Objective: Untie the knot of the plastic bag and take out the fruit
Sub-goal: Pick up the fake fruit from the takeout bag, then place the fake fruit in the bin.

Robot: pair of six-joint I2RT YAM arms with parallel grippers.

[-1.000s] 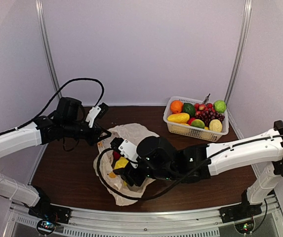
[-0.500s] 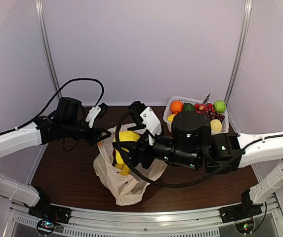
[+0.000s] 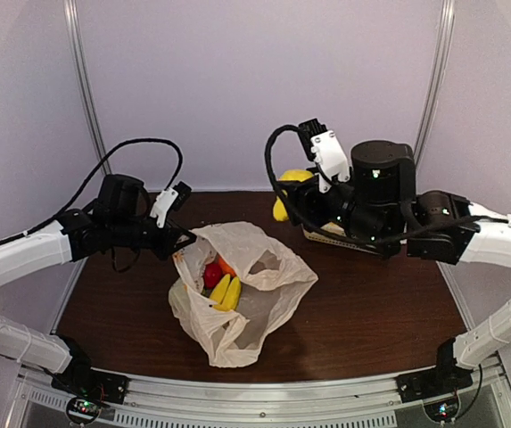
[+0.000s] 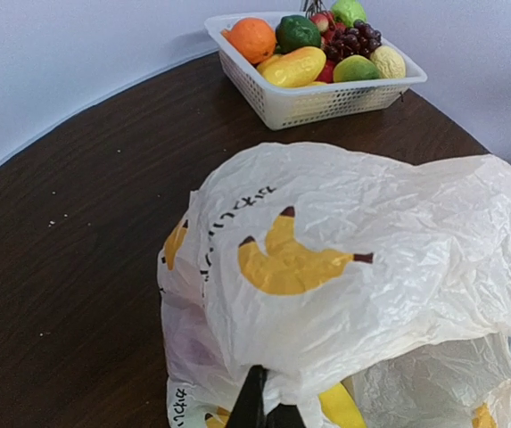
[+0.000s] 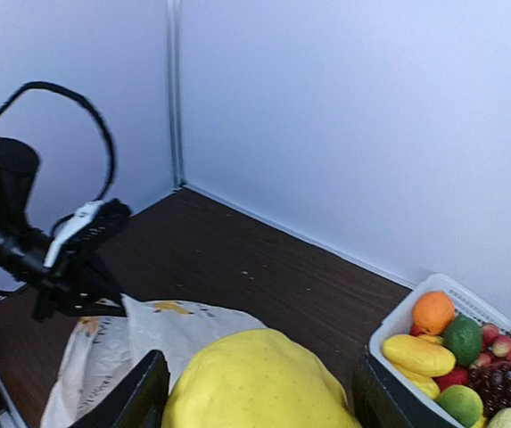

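Observation:
The plastic bag (image 3: 246, 303) lies open in the middle of the table, cream with yellow banana prints (image 4: 291, 263). No knot shows. Inside it are a yellow banana bunch (image 3: 226, 292), a red fruit (image 3: 211, 273) and an orange one (image 3: 226, 265). My left gripper (image 3: 180, 247) is shut on the bag's left rim, and its black fingertips (image 4: 257, 408) pinch the plastic. My right gripper (image 3: 287, 192) is raised at the back, left of the basket, shut on a round yellow fruit (image 5: 255, 383) that fills the gap between its fingers (image 5: 144, 394).
A white lattice basket (image 4: 313, 105) with an orange, a mango, grapes and green fruit stands at the back right. In the top view my right arm (image 3: 389, 205) hides most of it. The dark wooden table (image 3: 371, 294) sits between pale walls.
My right gripper lifted the yellow fruit out of the bag and carried it up and right, toward the basket. The bag's mouth now shows open. My left gripper held its place.

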